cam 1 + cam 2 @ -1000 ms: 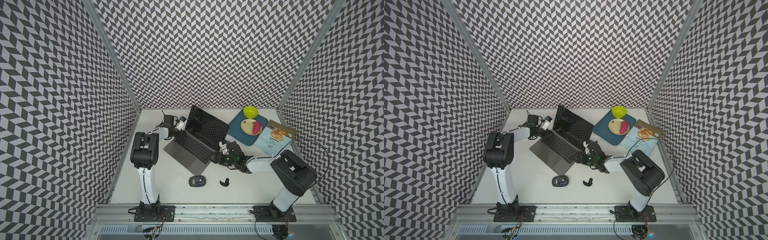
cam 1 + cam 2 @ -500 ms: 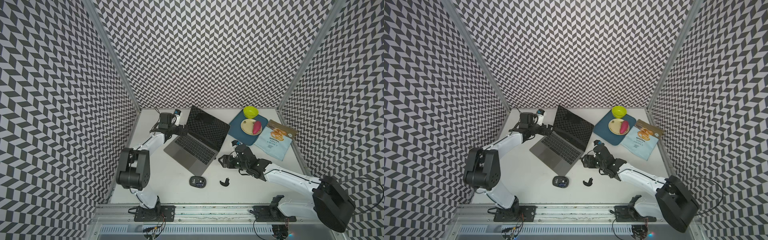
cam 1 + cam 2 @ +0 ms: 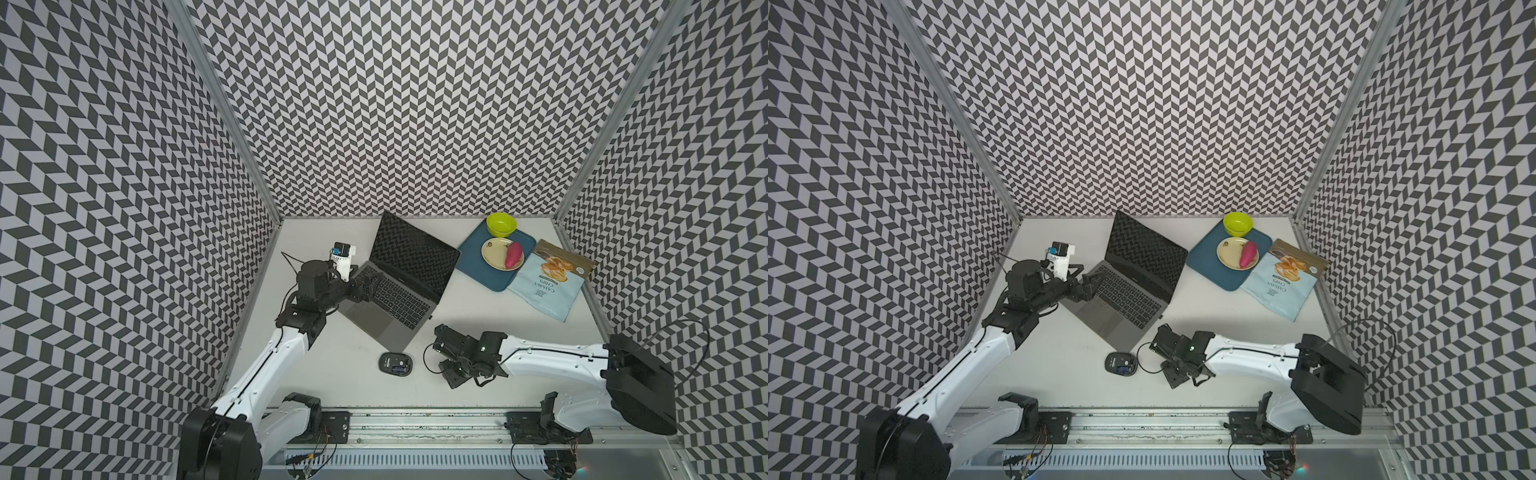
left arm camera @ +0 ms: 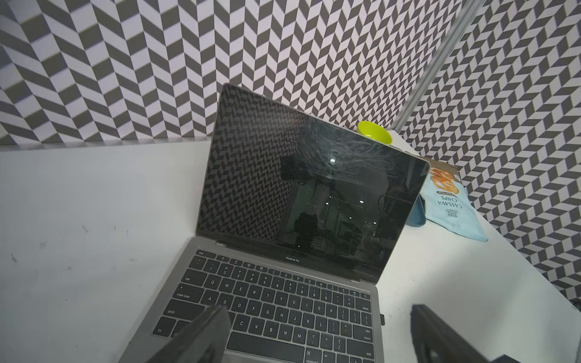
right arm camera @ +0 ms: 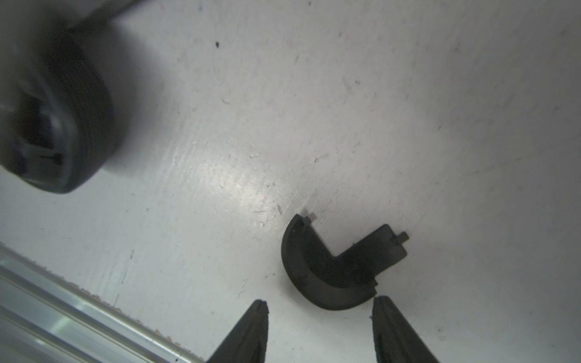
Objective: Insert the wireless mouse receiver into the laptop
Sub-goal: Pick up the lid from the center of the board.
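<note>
The laptop (image 3: 399, 286) (image 3: 1125, 286) stands open at an angle in mid-table, screen dark. The wireless mouse receiver (image 4: 382, 319) shows as a tiny dark nub sticking out of the laptop's right edge; it is also visible in both top views (image 3: 431, 318) (image 3: 1160, 316). My left gripper (image 3: 368, 286) (image 4: 319, 309) hovers open over the left of the keyboard, holding nothing. My right gripper (image 3: 446, 372) (image 5: 320, 301) points down at the table in front of the laptop, open, its tips just short of the curved black mouse cover (image 5: 333, 270).
The black mouse (image 3: 395, 364) (image 3: 1120, 364) lies left of the right gripper. At back right are a blue tray (image 3: 469, 266), a green bowl (image 3: 501, 223), a plate (image 3: 492, 257) with a pink item, and a chips bag (image 3: 548, 286). A metal rail (image 5: 63, 314) edges the front.
The right gripper left the laptop's right edge, came forward over the mouse cover and narrowed its jaws. The left gripper opened and drew back from the laptop's left rear corner.
</note>
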`<state>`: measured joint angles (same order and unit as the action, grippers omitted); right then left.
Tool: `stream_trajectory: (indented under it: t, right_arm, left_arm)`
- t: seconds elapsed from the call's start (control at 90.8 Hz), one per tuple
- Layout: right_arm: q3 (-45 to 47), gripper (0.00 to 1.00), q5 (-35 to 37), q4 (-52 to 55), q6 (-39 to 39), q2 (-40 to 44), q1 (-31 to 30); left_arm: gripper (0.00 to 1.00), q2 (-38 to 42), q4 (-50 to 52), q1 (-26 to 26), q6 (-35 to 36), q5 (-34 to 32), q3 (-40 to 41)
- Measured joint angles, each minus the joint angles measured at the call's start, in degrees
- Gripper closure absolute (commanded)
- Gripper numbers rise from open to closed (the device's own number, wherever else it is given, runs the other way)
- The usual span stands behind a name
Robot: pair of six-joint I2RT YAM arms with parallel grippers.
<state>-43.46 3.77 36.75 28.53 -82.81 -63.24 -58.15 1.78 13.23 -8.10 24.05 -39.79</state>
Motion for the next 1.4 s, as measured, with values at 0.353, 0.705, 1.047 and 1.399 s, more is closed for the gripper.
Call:
stream_trajectory:
  t: [0.353, 0.705, 1.047, 1.399]
  right_arm:
    - [-1.9, 0.63, 3.3, -0.2, -3.9, -4.5, -1.5]
    - [-3.7, 0.61, 7.4, -0.1, -4.8, -5.6, -2.5]
    - [-5.4, 0.59, 10.2, 0.2, -5.2, -5.9, -4.1]
    - [-7.0, 0.83, 11.3, 0.2, -6.2, -10.6, -4.2]
  left_arm:
    - [0.04, 9.1, 6.3, 0.2, 11.8, 0.9, 0.2]
    - [0.04, 10.3, 6.9, 3.0, 16.3, 2.5, 2.5]
    - [0.03, 10.2, 6.9, 3.3, 16.5, 2.9, 2.7]
    - [0.03, 10.3, 6.9, 3.7, 17.2, 3.2, 3.7]
